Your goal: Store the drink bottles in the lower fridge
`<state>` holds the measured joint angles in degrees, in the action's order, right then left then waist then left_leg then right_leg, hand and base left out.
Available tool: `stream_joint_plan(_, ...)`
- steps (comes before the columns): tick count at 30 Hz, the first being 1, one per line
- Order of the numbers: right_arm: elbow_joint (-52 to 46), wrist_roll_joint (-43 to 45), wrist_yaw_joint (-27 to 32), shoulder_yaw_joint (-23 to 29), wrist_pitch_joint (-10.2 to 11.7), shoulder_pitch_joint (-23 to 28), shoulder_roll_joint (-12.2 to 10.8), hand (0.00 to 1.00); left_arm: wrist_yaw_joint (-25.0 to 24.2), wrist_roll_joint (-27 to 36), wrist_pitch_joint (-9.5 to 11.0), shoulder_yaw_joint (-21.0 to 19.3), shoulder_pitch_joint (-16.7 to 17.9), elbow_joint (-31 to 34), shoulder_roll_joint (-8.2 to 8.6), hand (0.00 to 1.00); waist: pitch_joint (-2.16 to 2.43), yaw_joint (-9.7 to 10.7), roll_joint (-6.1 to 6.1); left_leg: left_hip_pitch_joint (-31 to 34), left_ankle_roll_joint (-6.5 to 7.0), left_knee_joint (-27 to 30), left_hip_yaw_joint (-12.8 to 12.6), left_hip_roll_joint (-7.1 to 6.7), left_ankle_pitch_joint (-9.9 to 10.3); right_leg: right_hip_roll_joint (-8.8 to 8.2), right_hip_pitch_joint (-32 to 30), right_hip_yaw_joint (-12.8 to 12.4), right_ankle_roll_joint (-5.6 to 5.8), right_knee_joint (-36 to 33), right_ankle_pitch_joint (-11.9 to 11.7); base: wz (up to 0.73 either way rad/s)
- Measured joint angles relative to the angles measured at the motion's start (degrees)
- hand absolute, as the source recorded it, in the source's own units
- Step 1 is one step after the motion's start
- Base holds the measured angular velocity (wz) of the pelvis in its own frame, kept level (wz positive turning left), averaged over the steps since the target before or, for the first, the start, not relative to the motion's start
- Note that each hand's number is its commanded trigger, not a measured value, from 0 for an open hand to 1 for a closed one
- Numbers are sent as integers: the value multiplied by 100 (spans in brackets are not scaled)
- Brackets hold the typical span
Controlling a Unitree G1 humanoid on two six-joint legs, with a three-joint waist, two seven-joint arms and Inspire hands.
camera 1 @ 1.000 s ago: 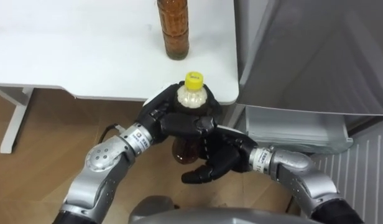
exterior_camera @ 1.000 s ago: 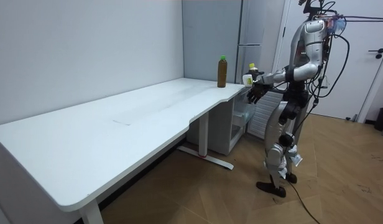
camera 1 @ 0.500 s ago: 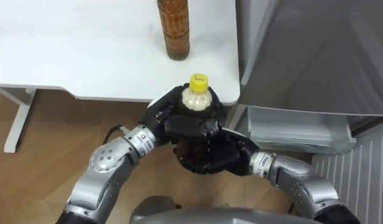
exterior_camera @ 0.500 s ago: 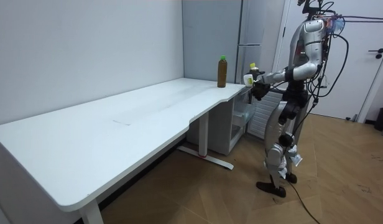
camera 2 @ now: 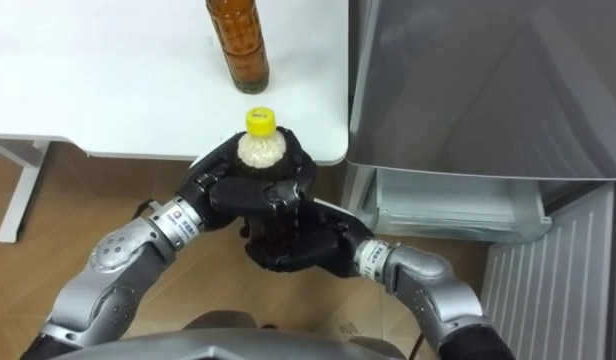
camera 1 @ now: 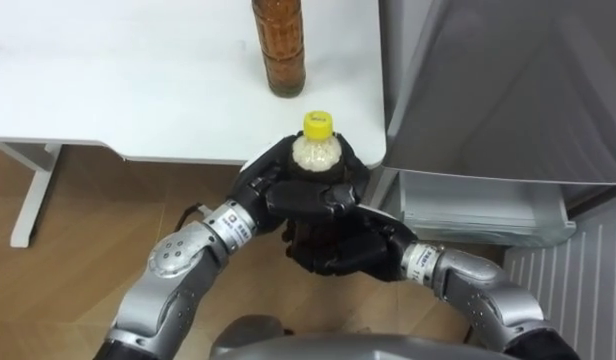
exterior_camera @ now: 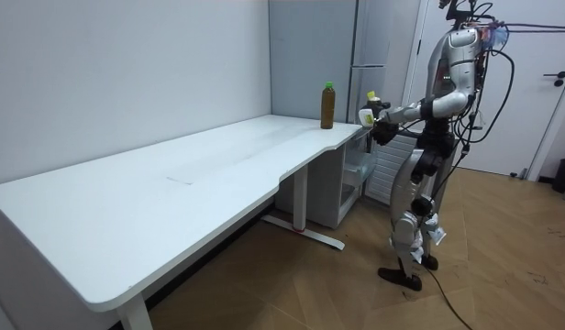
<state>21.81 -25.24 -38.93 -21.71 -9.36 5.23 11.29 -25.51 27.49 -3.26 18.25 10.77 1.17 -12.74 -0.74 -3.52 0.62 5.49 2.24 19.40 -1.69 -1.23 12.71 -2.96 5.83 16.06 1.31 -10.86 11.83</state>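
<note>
Clear glossy plastic for the yellow-capped bottle and the brown-drink bottle, with a smooth matt cap on the first. Black plastic with a soft sheen on the left hand and right hand. Smooth matt white on the counter, dull grey metal on the fridge, pale wood grain on the floor.

Both arms bend inward, left hand above right hand, fingers curled.
</note>
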Motion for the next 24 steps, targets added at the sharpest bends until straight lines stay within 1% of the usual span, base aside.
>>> stream_joint_plan(2, 0, -2, 0, -33, 0, -1, -1, 100, 3, 2, -15, 12, 0, 0, -1, 55, 0, 1, 0, -5, 1, -11, 3, -4, -1, -4, -2, -1, 0, 1, 0, 0)
stream_joint_plan(4, 0, -38, -6, -80, 0, -2, 0, 100, 3, 1, -15, 22, 0, 0, -3, 55, -1, 10, 2, -6, 1, -15, 6, -5, -1, -4, -2, -3, 0, 1, 0, 0)
stream_joint_plan(5, 0, -81, -13, -111, 0, -2, 0, 100, 3, 6, -15, 22, 0, 0, -2, 52, -1, 10, 3, -5, 1, -18, 7, -6, -1, -4, -3, -4, 0, 2, 0, 0)
stream_joint_plan(6, 0, -139, -13, -141, 0, -1, 0, 100, 0, 26, -14, 22, 0, 0, 1, 33, -1, 16, 4, -8, 1, -24, 6, -6, -1, -5, -2, -4, 0, 2, 0, 0)
stream_joint_plan(7, 0, -155, -14, -152, 0, -1, 0, 100, 0, 44, -14, 23, 0, 0, 0, 0, -1, 16, 5, -9, 1, -26, 6, -6, -1, -5, -2, -5, 0, 2, 0, 0)
stream_joint_plan(10, 0, -180, -40, -199, -1, -1, 0, 100, 20, 48, -13, 25, -4, 0, 15, 0, -1, 13, 5, -5, 1, -22, 7, -7, -1, -4, -3, -7, 0, 2, 0, 0)
stream_joint_plan(12, 0, -217, -134, -302, -1, -1, -19, 100, 24, 49, -12, 24, -22, 0, 67, 0, -1, 11, 3, -11, 1, -22, 14, -9, -1, -5, -2, -15, 0, 4, 0, 0)
stream_joint_plan(16, 0, -504, -185, -452, -4, 1, -19, 100, 23, 61, -4, 49, -47, 1, 75, 0, -9, 9, -10, -10, 1, -19, 36, -10, -1, -5, -3, -14, 0, 5, 0, 0)
stream_joint_plan(20, 0, -768, -264, -568, -4, 1, -13, 100, 24, 62, -3, 81, -93, 1, 76, 0, -35, 11, -58, -8, 2, -12, 37, -10, -2, -6, 0, -16, 0, 5, 0, 0)
stream_joint_plan(24, 1, -896, -358, -621, -4, 2, -11, 100, 27, 61, -3, 87, -112, 1, 76, 0, -34, 18, -77, -6, 2, -12, 11, -9, -1, -4, 0, -13, 0, 4, 0, 0)
